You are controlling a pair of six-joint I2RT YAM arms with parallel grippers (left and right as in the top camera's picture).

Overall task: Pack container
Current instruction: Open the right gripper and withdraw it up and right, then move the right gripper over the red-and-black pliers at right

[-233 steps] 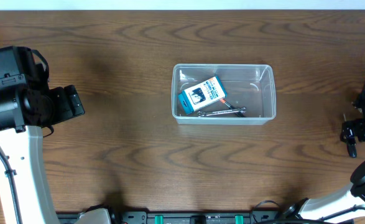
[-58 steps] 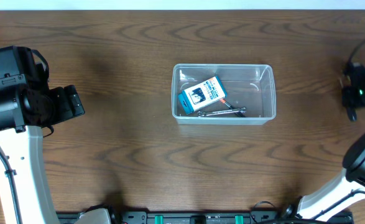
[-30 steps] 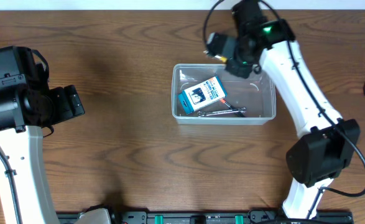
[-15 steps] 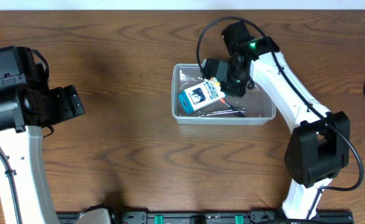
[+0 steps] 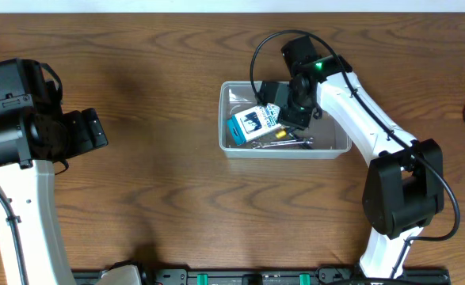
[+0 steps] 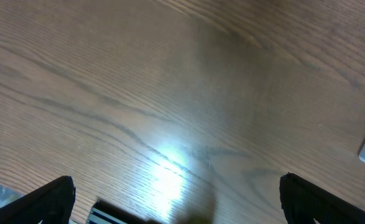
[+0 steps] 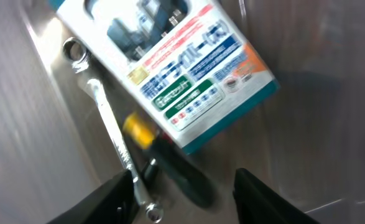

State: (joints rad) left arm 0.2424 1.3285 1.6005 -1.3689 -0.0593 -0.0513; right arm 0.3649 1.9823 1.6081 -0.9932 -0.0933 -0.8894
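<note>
Right end effector (image 7: pixel 185 186) hangs spread inside the clear container (image 5: pixel 340 86), over screwdriver (image 7: pixel 171 165), wrench (image 7: pixel 106 127) and boxed pack (image 7: pixel 170 59); rising crooked, I could snag its wall and drag it.

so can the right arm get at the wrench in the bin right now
Probably yes: the right tool is open above the wrench, which lies mostly uncovered beside the box in the container.
</note>
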